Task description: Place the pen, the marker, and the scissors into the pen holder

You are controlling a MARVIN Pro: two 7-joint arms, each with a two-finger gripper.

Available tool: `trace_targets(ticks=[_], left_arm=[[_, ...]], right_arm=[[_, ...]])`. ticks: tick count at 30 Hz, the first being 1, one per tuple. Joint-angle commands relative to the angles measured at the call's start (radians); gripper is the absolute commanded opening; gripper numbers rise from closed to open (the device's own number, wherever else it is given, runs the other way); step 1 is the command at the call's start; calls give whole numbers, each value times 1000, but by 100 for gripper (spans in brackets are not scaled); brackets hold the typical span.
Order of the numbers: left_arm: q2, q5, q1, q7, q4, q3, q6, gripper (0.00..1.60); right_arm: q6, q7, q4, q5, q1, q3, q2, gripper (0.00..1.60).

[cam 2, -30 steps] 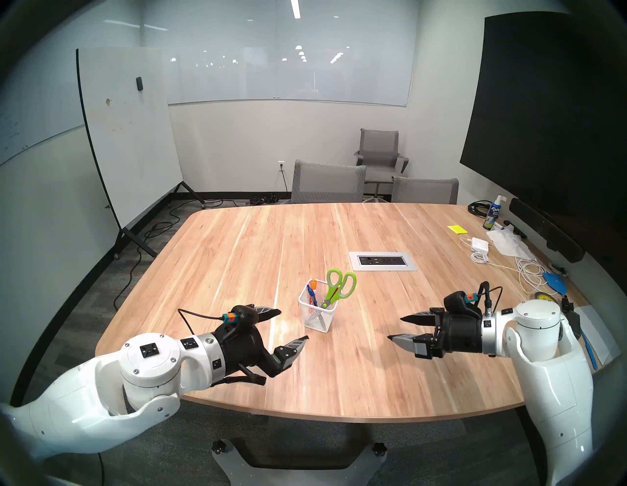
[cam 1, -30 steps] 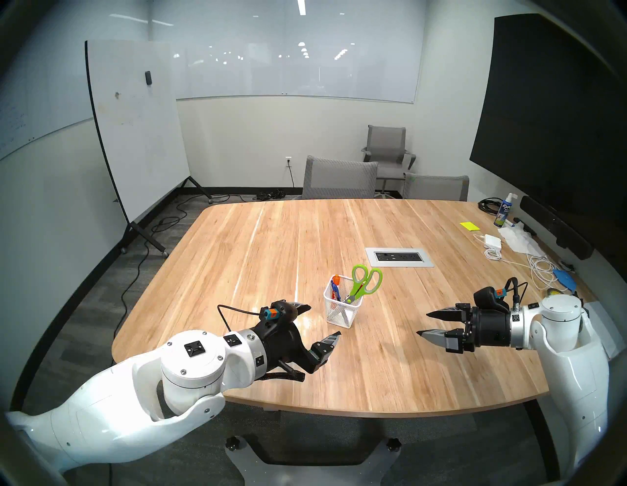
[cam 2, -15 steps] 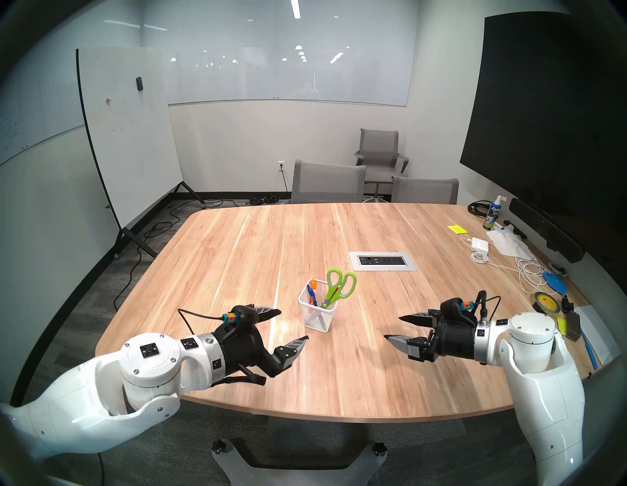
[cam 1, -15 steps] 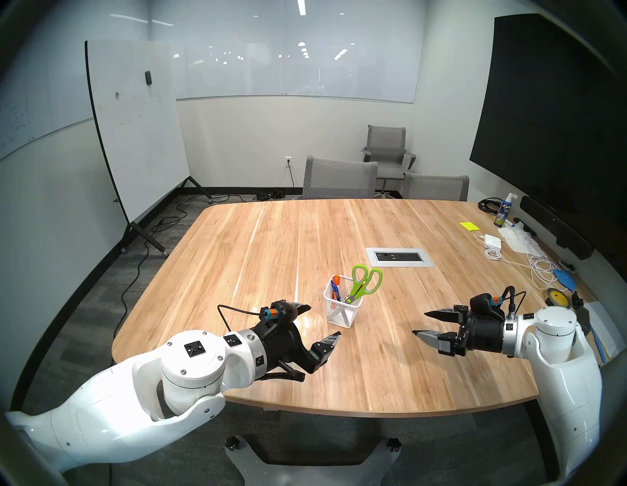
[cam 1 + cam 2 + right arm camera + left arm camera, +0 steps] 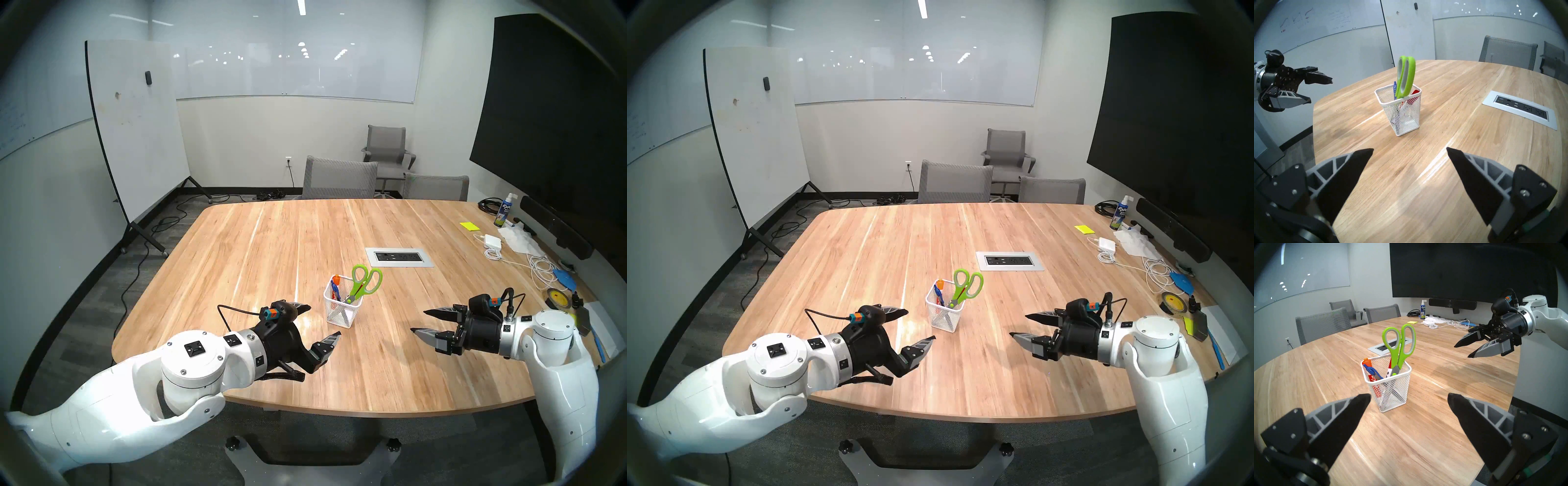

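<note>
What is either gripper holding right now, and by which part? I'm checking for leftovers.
Nothing is held. The left gripper and right gripper are both open and empty; the scissors stand in the pen holder.

Holder stands on table, near centre toward the near edge. In it: scissors at the holder's 2 o'clock corner, handles up, blades down; pen and marker at its 10 o'clock corner, pen just in front of marker. Outlet plate lies at 1 o'clock from holder, apart. L gripper sits at holder's 8 o'clock, near, not touching. R gripper at 4 o'clock, well apart. Charger & cables at table's far R edge. Chairs behind table at 12.
</note>
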Motion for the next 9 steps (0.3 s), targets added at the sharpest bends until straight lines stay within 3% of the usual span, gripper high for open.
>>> trace_targets(ticks=[1, 9], left_arm=[[-1, -2, 0, -1, -16, -5, -8, 160], [-1, -2, 0, -1, -16, -5, -8, 160]], right_arm=[[-4, 7, -11, 4, 6, 0, 3, 160], [-4, 9, -11, 3, 7, 1, 2, 160]])
